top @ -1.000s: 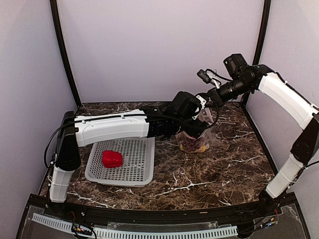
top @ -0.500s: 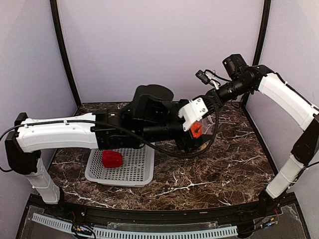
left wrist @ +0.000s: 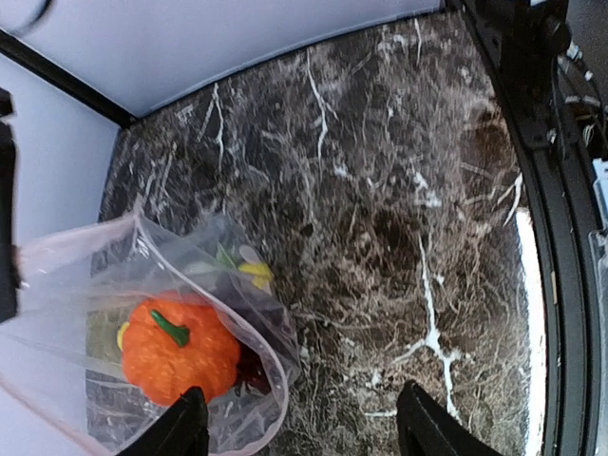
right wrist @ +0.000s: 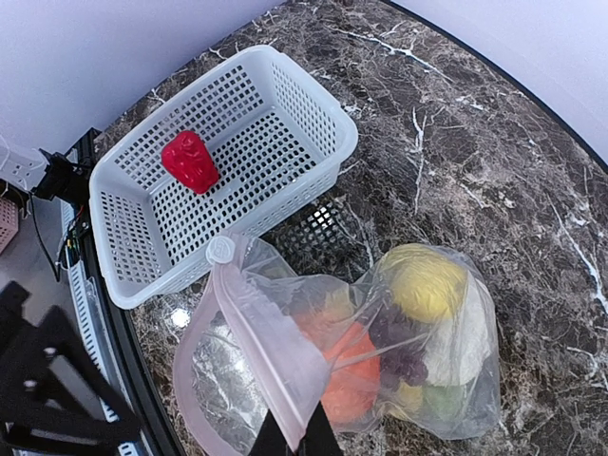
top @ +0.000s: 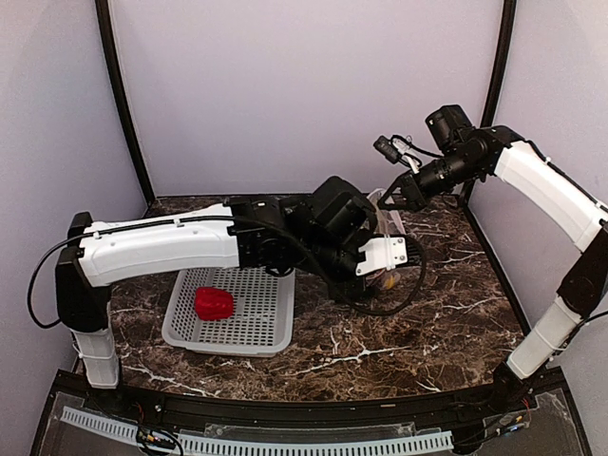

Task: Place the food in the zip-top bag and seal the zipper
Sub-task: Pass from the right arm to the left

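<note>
Judging the red pepper point(right wrist: 189, 161) in the basket point(right wrist: 347, 142) the last food outside, I'd lift my left gripper point(left wrist: 304, 423) (fingers apart, nothing between them) straight off the zip-top bag point(right wrist: 228, 380) beside it, whose rim my right gripper point(right wrist: 294, 439) pinches tight, before reaching over.

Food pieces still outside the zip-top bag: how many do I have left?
1: the red pepper, lying in the white basket. Right wrist view shows nothing else in it; the left arm hides some table.
</note>
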Action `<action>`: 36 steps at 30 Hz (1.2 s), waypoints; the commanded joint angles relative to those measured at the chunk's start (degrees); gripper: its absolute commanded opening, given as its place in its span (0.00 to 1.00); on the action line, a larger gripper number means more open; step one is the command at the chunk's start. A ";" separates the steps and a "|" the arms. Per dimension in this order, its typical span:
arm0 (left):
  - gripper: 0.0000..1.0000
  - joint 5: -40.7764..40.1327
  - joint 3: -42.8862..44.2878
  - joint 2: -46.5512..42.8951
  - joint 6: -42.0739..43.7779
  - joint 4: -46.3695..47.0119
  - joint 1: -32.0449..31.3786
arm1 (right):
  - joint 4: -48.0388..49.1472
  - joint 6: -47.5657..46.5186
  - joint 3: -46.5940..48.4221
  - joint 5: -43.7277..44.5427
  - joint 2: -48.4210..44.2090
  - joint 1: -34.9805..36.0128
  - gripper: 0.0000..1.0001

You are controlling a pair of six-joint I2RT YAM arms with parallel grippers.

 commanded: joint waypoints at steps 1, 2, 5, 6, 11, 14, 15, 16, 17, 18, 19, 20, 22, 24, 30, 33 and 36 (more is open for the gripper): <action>0.68 -1.78 2.35 2.12 0.68 -7.20 1.41 | 0.99 -0.75 -0.34 -1.11 -2.09 0.50 0.00; 0.68 -2.31 2.57 2.56 0.77 -6.94 1.69 | 0.97 -0.78 -0.42 -1.11 -2.00 0.52 0.00; 0.66 -3.80 3.55 4.92 1.08 -6.92 2.27 | 0.91 -0.75 -0.37 -1.11 -1.98 0.56 0.00; 0.64 -4.62 4.39 5.46 1.06 -7.33 2.65 | 0.86 -0.76 -0.36 -1.11 -1.98 0.53 0.00; 0.54 -5.51 6.11 8.18 2.07 -9.72 3.57 | 0.86 -0.70 -0.40 -0.94 -1.78 0.52 0.00; 0.49 -4.42 5.33 8.63 4.33 -8.99 3.57 | 0.86 -0.65 -0.12 -0.94 -1.45 0.52 0.00; 0.48 -3.92 4.99 8.76 4.95 -8.89 3.57 | 0.79 -0.54 0.04 -0.87 -1.29 0.52 0.00; 0.47 -3.80 4.87 9.08 6.25 -8.80 3.52 | 0.73 -0.59 0.22 -0.85 -1.15 0.52 0.00; 0.45 -3.76 4.85 9.29 7.72 -8.80 3.38 | 0.64 -0.55 0.33 -0.77 -1.06 0.48 0.00; 0.45 -3.68 4.84 9.67 8.58 -8.86 3.25 | 0.68 -0.57 0.34 -0.64 -1.01 0.52 0.00; 0.42 -3.34 4.86 9.86 10.25 -8.92 3.00 | 0.66 -0.68 0.28 -0.48 -0.99 0.52 0.00; 0.40 -3.16 4.90 10.14 10.99 -8.87 2.85 | 0.68 -0.69 0.12 -0.38 -0.90 0.52 0.00; 0.30 -3.00 5.37 10.65 12.81 -8.49 2.38 | 0.79 -0.70 -0.21 -0.16 -0.87 0.47 0.00; 0.19 -3.42 6.21 11.18 14.01 -8.07 2.12 | 0.86 -0.85 -0.57 0.27 -0.88 0.51 0.00; 0.08 -7.94 12.97 11.16 15.54 -11.11 2.07 | -2.21 -3.34 3.88 5.16 -0.17 0.48 0.00; 0.05 -10.28 17.66 9.79 15.27 -13.74 2.07 | -3.18 -7.14 7.94 20.57 0.44 0.69 0.00; 0.03 -10.46 15.72 5.86 15.28 -8.20 2.07 | -3.78 -9.39 9.23 27.73 0.53 0.61 0.00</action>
